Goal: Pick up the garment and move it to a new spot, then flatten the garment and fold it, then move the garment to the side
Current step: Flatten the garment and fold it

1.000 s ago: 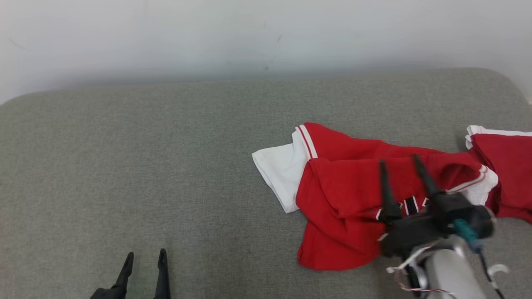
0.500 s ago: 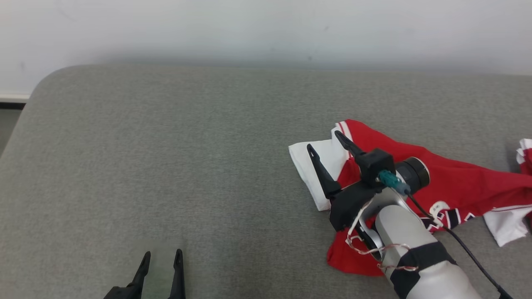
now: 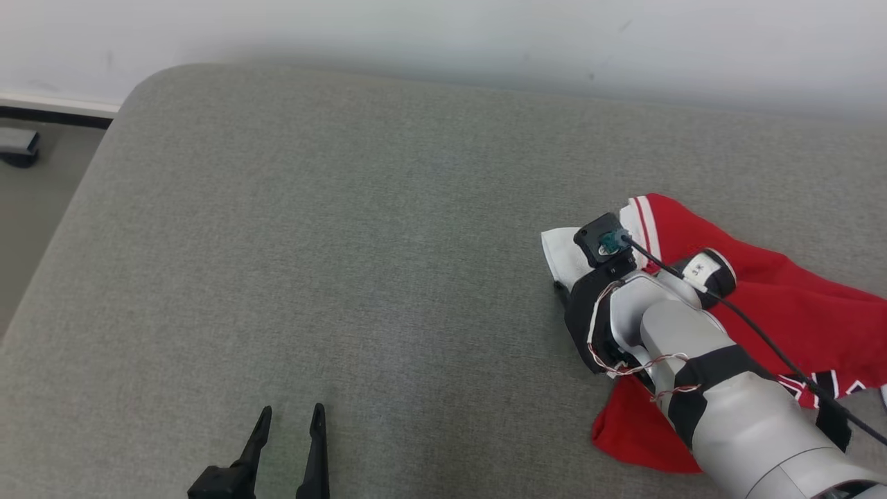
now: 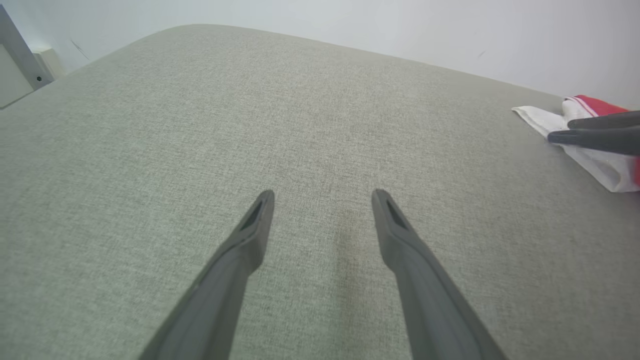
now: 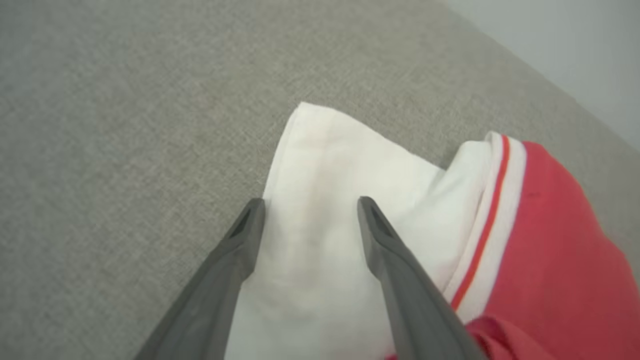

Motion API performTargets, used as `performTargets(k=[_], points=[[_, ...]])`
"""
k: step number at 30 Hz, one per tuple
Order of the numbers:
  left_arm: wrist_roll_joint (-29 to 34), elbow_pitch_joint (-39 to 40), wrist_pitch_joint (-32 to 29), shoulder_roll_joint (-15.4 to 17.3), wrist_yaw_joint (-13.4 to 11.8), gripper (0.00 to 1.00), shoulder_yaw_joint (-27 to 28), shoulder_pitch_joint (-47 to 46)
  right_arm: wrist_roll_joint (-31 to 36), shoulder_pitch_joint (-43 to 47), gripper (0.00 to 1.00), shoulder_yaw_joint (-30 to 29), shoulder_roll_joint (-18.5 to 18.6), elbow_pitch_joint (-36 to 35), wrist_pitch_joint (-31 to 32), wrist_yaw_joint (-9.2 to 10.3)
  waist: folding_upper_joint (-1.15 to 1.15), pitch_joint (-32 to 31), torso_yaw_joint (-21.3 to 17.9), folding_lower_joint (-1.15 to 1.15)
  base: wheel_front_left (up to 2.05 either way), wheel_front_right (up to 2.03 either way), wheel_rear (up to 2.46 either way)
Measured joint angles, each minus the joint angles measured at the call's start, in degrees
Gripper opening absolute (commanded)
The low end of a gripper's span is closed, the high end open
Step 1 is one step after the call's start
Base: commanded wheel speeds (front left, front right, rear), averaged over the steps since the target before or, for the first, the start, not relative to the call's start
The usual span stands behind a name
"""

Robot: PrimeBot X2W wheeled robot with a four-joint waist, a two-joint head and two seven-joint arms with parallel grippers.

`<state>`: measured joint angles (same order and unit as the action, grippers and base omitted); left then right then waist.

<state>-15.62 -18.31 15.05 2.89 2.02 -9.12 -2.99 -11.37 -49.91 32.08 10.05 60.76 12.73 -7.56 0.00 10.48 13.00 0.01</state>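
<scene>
Red-and-white garment (image 3: 797, 305) lies crumpled at the right of the grey cushion (image 3: 346, 242), partly hidden under the right forearm (image 3: 727, 402) and cut off at the frame edge. Right gripper (image 5: 310, 202) is spread wide over its white sleeve (image 5: 325, 160) — contact unclear; left gripper (image 4: 324, 195) is parted, empty, near left.

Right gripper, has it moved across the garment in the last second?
Yes. The right gripper went leftward, from above the red middle of the garment to the white sleeve at its left end.

I've open grey woven cushion top (image 3: 346, 242) across the left and middle to pass over; the crumpled red-and-white cloth garment (image 3: 797, 312) (right side) blocks there.
</scene>
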Motion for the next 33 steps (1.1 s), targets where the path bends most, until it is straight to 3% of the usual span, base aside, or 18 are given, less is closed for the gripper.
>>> performTargets(k=[1, 3, 4, 5, 9, 13, 17, 21, 22, 23, 24, 27, 33], points=[[-0.1, 0.1, 0.0, 0.0, 0.0, 1.0, -0.3, -0.1, -0.4, -0.3, 0.93, 0.9, 0.1, 0.7, 1.5, 0.0, 0.0, 0.1, 0.4, 0.0, 0.0, 0.0, 0.0], [-0.2, 0.3, 0.0, 0.0, -0.3, 1.0, -1.0, -0.5, -2.0, -1.5, 0.67, 2.3, 0.5, 1.4, 3.5, 0.0, 0.0, 0.4, 1.1, 0.0, 0.0, 0.0, 0.0], [-0.4, 0.5, 0.0, 0.0, -0.5, 1.0, -1.2, -0.7, -2.0, -2.1, 0.39, 3.6, 1.0, 1.4, 3.8, 0.0, 0.0, 0.5, 1.5, 0.0, 0.0, 0.0, 0.0], [-0.6, 0.7, 0.0, 0.0, -0.5, 1.0, -1.3, -0.7, -2.7, -2.5, 0.0, 4.1, 1.3, 1.2, 3.6, 0.0, 0.0, 0.6, 1.8, 0.0, 0.0, 0.0, 0.0], [-0.7, 1.5, 0.0, 0.0, -0.6, 1.0, -1.5, -0.7, -5.1, -4.9, 0.0, 5.8, 3.7, 0.6, 2.7, 0.0, 0.0, 1.4, 3.1, 0.0, 0.0, 0.0, 0.0], [-1.3, 2.2, 0.0, 0.0, -0.8, 1.0, -2.7, -0.9, -3.1, -11.6, 0.0, 5.4, 7.9, 0.5, -2.0, 0.0, 0.0, 2.4, 4.5, 0.0, 0.0, 0.0, 0.0], [-2.0, 2.8, 0.0, 0.0, -1.0, 1.0, -4.4, -1.9, -0.2, -17.5, 0.0, 0.3, 10.3, 1.3, -11.4, 0.0, 0.0, 3.4, 6.4, 0.0, 0.0, 0.0, 0.0], [-2.1, 2.6, 0.0, 0.0, -1.2, 1.0, -5.6, -2.0, 4.9, -22.5, 0.0, -6.1, 12.1, 5.1, -16.9, 0.0, 0.0, 4.2, 8.5, 0.0, 0.0, 0.0, 0.0], [-2.2, 2.5, 0.0, 0.0, -1.2, 1.0, -5.9, -2.0, 6.2, -22.8, 0.1, -7.8, 12.8, 6.7, -17.2, 0.0, 0.0, 4.4, 9.1, 0.0, 0.0, 0.0, 0.0], [-2.3, 2.4, 0.0, 0.0, -1.5, 1.0, -6.0, -2.0, 6.7, -22.9, 0.75, -10.3, 13.2, 8.2, -17.6, 0.0, 0.0, 4.6, 9.6, 0.0, 0.0, 0.0, 0.0], [-2.5, 2.4, 0.0, 0.0, -1.5, 1.0, -6.1, -1.9, 7.3, -22.9, 1.0, -12.4, 13.7, 9.3, -18.1, 0.0, 0.01, 4.7, 10.1, 0.0, 0.0, 0.0, 0.0], [-2.6, 2.3, 0.0, 0.0, -1.7, 1.0, -6.3, -1.7, 10.1, -21.5, 1.0, -16.5, 13.6, 10.7, -20.1, 0.0, 0.0, 4.9, 11.1, 0.0, 0.0, 0.0, 0.0], [-2.6, 1.8, 0.0, 0.0, -2.0, 1.0, -5.5, -1.3, 12.0, -15.6, 1.0, -21.9, 10.0, 11.3, -25.4, 0.0, 0.01, 4.8, 9.7, 0.0, 0.0, 0.0, 0.0]])
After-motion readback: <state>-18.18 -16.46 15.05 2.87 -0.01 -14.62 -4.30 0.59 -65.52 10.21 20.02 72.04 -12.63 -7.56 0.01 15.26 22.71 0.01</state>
